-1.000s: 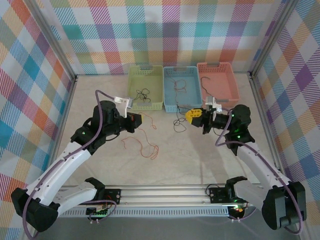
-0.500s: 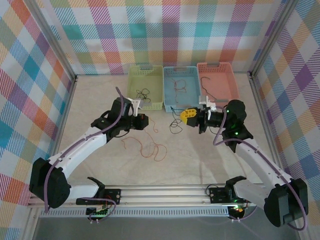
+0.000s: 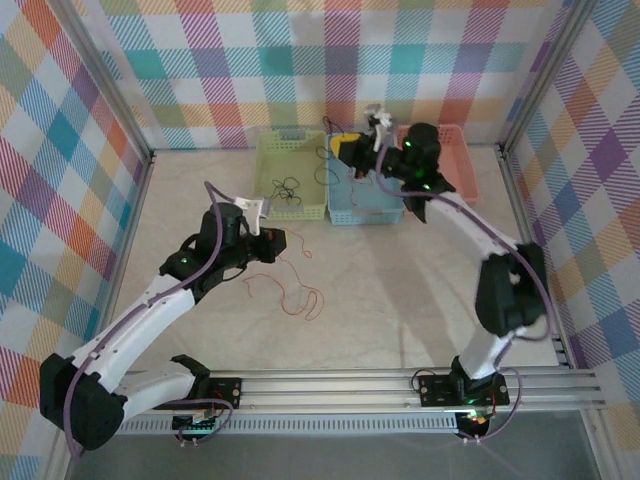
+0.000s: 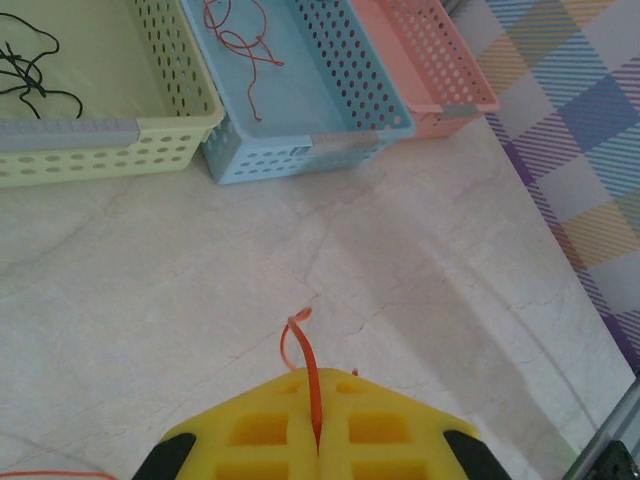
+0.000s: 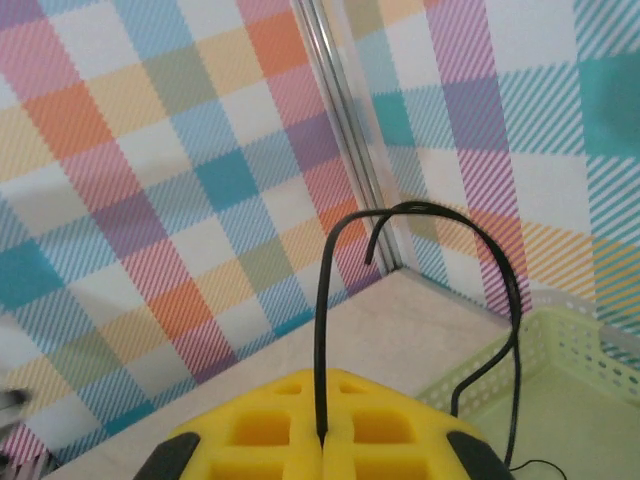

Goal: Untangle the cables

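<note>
Top external view: the left fingers (image 3: pixel 277 242) are over the desk (image 3: pixel 400 300), next to a red-orange cable (image 3: pixel 298 297) that lies there in loose loops. In the left wrist view these yellow fingers are pressed together, pinching one end of that cable. The right fingers (image 3: pixel 346 148) are high above the blue basket (image 3: pixel 360 214). In the right wrist view they are shut tight on a black cable (image 5: pixel 325 290), which arches up and hangs down towards the green basket (image 5: pixel 585 350).

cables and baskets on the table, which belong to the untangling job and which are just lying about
Job: red-orange cable in the left tool; black cable in the right tool; green basket, blue basket, pink basket.
Lying about: none.
</note>
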Tool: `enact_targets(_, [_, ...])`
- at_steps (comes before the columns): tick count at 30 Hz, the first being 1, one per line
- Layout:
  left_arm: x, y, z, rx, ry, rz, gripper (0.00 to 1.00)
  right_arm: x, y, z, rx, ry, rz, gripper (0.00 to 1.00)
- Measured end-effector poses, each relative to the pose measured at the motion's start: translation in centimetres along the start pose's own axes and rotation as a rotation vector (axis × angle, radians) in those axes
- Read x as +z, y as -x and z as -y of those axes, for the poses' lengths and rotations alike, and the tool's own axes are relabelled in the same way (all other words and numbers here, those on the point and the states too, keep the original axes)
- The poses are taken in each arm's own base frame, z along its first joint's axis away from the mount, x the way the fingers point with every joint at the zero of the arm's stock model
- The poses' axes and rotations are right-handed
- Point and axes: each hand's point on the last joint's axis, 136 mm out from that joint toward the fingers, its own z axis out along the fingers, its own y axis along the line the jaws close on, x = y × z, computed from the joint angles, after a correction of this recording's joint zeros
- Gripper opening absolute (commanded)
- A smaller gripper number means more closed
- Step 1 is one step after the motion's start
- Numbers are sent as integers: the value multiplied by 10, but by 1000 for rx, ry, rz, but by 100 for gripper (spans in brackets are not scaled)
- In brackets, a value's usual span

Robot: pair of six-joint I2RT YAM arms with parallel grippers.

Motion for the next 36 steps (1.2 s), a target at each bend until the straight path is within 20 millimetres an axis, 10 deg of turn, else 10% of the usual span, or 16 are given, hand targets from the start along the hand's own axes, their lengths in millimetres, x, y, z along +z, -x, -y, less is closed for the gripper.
enact_targets(2, [-5,1,2,3,-5,10,0,27,-4,23,29,-8,0,2])
enact_targets(7, [-15,0,4,4,-8,16,0,85,-44,77,119,-54,-61,59])
enact_targets(14, [-22,-1,6,5,-10,18,0,95,-90,102,176,-138,-178,65])
enact_targets(19, [-23,0,8,7,-20,21,0,48,-91,59,137,-145,-221,66])
enact_targets(26, [-27,1,15,5,-52,23,0,-48,-54,-52,-60,-39,-82,73])
enact_targets(36, [-58,38,48,42,-141,121,0,-103,-133,-133,-192,162,-158,85])
